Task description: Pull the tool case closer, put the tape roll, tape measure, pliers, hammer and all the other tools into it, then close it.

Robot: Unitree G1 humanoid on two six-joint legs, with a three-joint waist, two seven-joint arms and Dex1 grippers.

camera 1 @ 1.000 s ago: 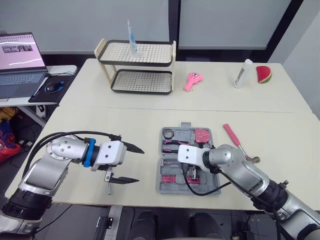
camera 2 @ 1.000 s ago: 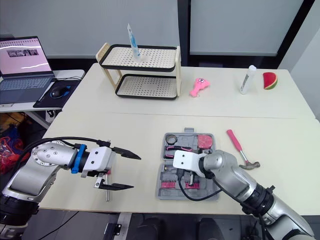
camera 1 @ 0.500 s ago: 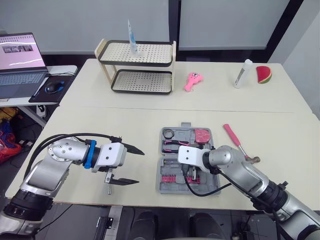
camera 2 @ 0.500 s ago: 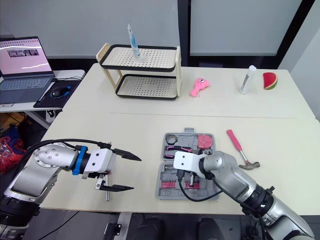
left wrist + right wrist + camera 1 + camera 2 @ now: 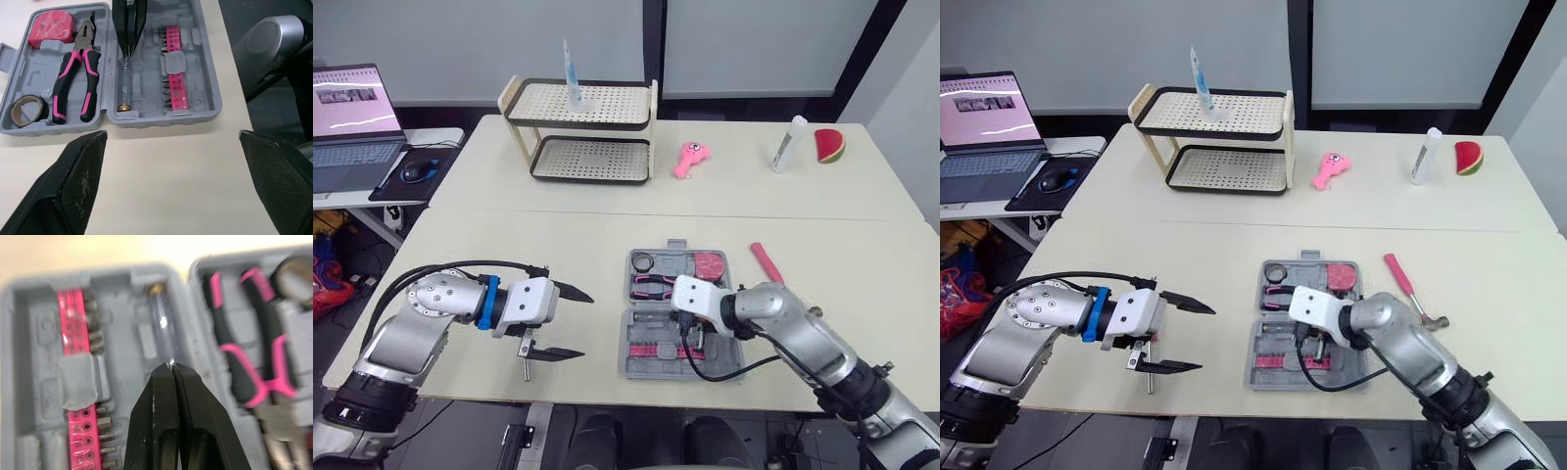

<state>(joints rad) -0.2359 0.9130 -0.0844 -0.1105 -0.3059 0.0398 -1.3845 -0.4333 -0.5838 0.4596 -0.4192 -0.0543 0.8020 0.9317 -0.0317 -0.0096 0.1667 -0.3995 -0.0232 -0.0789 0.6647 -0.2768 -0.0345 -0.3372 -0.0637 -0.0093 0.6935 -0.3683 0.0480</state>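
Beige bench (image 5: pixel 509 235) holds the open tool case (image 5: pixel 644 364) near its front edge, tape roll (image 5: pixel 14 110), pliers (image 5: pixel 80 54) and tape measure (image 5: pixel 49 27) inside, hammer (image 5: pixel 767 262) just beside it. Right jaws are clenched over a metal shaft (image 5: pixel 125 93) in the case; left jaws hang released, well apart.

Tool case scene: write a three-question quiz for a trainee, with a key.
1. True or false: the hammer lies inside the tool case.
2. Fill in the blank: the left gripper has its jaws ____.
3. Where is the tape roll?
A. In the tool case, beside the pliers
B. Outside the case, beside the hammer
C. Held in the left gripper

Key: 1 false; 2 open; 3 A.
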